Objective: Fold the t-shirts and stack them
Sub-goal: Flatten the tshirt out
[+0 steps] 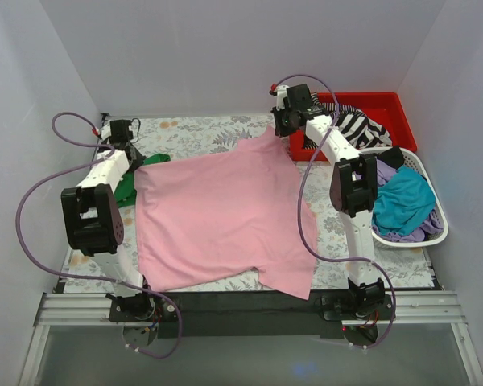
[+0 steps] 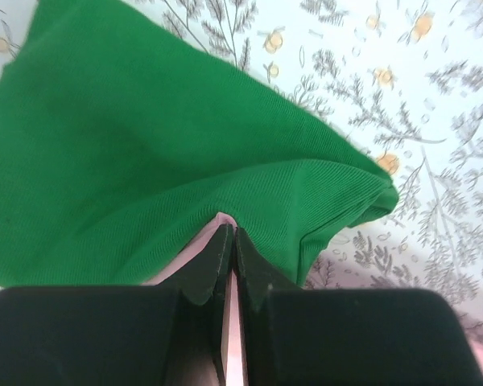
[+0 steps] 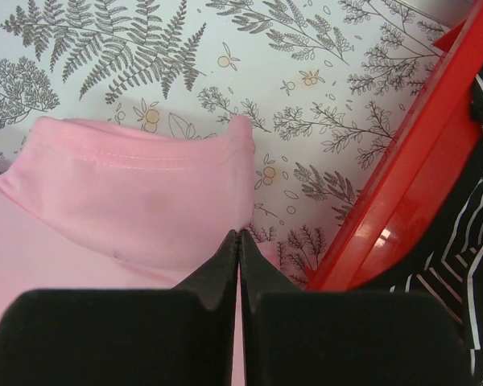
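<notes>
The pink t-shirt (image 1: 225,217) lies spread on the desk (image 1: 193,129), its far edge running from 10 to 1 o'clock, with the left claw (image 2: 228,233) and right claw (image 3: 239,235) each clamped on one far corner and the body reaching toward 6 o'clock.

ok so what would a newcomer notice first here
A big pink shirt is spread over the middle of the table, with the left end effector and right end effector each shut on a far corner. A green shirt peeks out at its left edge. At far right, a striped shirt lies in a red bin and a teal shirt in a white basket.
</notes>
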Motion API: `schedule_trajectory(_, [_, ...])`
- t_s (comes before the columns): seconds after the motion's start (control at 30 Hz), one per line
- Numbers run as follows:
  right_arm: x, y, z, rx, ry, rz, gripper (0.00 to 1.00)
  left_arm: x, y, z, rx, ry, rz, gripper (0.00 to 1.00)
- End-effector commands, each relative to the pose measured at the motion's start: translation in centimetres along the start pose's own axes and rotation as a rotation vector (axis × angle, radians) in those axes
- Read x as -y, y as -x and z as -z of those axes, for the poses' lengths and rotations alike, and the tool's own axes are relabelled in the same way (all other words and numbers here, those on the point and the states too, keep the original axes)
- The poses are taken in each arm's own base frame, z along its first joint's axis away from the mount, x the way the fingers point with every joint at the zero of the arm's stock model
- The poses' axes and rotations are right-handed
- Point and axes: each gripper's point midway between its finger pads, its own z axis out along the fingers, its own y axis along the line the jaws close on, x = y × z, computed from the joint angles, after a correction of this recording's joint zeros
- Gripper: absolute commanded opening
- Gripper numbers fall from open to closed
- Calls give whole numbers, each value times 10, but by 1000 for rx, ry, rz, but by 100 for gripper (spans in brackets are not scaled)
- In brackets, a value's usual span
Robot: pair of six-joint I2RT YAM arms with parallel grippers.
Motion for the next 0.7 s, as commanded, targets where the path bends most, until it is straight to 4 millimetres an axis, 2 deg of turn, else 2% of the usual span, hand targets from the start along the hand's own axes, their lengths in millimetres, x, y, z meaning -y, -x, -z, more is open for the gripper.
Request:
schedule_trajectory(0.0, [2, 5, 14, 9, -12, 23, 1, 5, -3, 5, -36, -41, -44, 0])
schedule_trajectory(0.13, [1, 3, 11, 3, -7, 17, 1, 17, -30, 11, -134, -149, -34, 6])
schedule_trajectory(0.17, [1, 3, 12, 4, -8, 16, 1, 18, -45, 12, -179, -174, -30, 7])
schedule_trajectory(0.27, [1, 3, 11, 3, -5, 14, 1, 24, -55, 24, -224, -238, -10, 11])
schedule_trajectory(0.33, [2, 2, 12, 2, -8, 13, 1, 34, -55, 39, -239, -307, -1, 14])
schedule_trajectory(0.43, [2, 1, 11, -2, -11, 13, 1, 44, -65, 59, -287, -417, -22, 12])
schedule_trajectory(0.47, [2, 1, 11, -2, -11, 10, 1, 46, -64, 67, -287, -441, -31, 4])
schedule_trajectory(0.5, [1, 0, 10, -3, -9, 8, 1, 40, -71, 71, -312, -425, -31, 3])
schedule_trajectory(0.6, [1, 1, 10, -1, -6, 7, 1, 31, -78, 80, -331, -407, -39, 3])
schedule_trajectory(0.63, [1, 2, 11, 0, -6, 6, 1, 24, -76, 78, -313, -364, -33, 10])
schedule_trajectory(0.67, [1, 1, 10, 0, -6, 4, 1, 23, -70, 81, -282, -358, -16, 23])
